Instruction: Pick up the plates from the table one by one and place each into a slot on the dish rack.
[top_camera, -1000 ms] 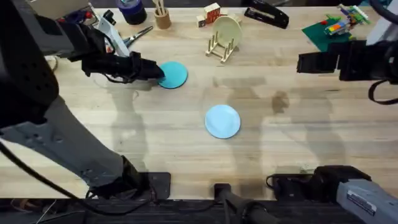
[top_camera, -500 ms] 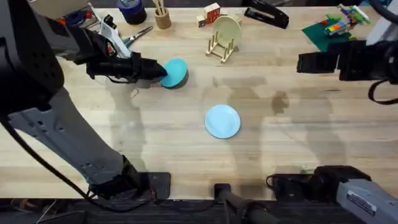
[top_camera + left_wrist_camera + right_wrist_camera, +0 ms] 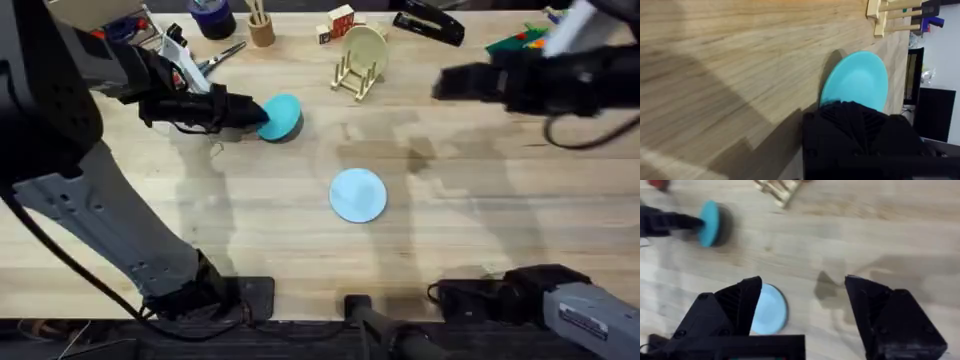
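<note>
- The left gripper, in the upper left of the overhead view, is clamped on the near edge of the teal plate. The plate is tilted up off the worktop, so the hold is only on the rim, and I judge it could pivot or slip out during the carry.
- The rack stands at upper centre, right of the teal plate, and a cream plate fills one slot. The slots look narrow. A plate arriving tilted could hit a peg or knock the cream plate, and the light rack might slide or tip.
- The right gripper is spread wide and holds nothing. In the overhead view its arm reaches in from the upper right, near the rack. If both arms make for the rack together, they could collide.
- The pale blue plate lies flat at centre, well apart from the rack. With no raised edge to catch, a gripper may push it along the worktop instead of lifting it.
</note>
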You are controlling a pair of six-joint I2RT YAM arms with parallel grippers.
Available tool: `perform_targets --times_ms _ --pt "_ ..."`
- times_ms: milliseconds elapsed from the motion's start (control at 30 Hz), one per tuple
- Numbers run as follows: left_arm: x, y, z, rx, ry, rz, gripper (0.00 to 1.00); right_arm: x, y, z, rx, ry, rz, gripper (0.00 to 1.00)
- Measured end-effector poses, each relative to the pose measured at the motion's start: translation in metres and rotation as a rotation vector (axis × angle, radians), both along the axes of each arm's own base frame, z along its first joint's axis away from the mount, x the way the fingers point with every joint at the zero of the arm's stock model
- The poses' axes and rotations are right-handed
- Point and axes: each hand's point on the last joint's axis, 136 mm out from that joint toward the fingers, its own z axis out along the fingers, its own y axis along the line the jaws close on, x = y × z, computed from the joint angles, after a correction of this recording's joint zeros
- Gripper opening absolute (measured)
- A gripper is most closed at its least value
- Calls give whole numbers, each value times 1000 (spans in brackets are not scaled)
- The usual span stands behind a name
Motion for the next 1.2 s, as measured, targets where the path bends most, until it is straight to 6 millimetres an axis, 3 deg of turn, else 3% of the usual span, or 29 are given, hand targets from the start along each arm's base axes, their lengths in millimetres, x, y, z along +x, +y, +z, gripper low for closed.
perform_targets --times_ms 333,600,633,767,967,1200 --pt "0 0 0 0 0 0 40 58 90 -20 163 -26 87 993" --pt "0 0 0 0 -1 -1 40 85 158 -61 272 24 100 987" --pt "0 0 0 1 -2 -1 41 91 179 -74 325 41 86 984" --pt "0 0 0 0 -1 -1 40 94 202 -95 381 92 52 977" --pt "0 0 0 1 -2 -1 40 89 220 -125 388 164 -11 977" --pt "0 0 0 1 -2 -1 40 95 248 -123 407 166 -15 977"
